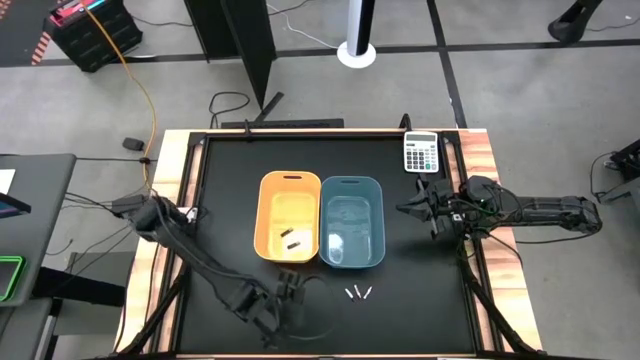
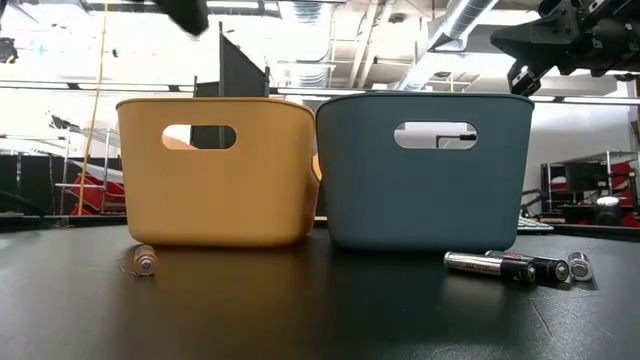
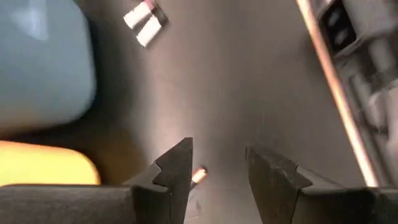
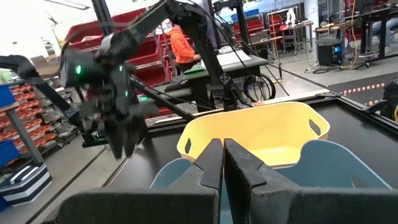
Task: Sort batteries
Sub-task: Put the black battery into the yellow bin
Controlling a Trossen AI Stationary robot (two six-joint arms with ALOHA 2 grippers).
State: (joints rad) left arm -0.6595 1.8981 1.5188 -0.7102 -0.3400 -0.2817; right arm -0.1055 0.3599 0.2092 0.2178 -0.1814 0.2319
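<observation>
- I hold the left gripper [image 3: 217,180] well above the mat at the near edge of the table [image 1: 400,200], fingers spread, over a lone battery [image 3: 199,175] lying just below one finger — set to straddle it.
- Remaining batteries [image 1: 357,293] lie near the blue bin [image 1: 352,222]; two dark ones already sit in the yellow bin [image 1: 290,217].
- The right gripper [image 4: 222,163] waits right of the bins — fingers pressed together, empty.
- There is open mat around the lone battery; the yellow bin wall stands close behind.
</observation>
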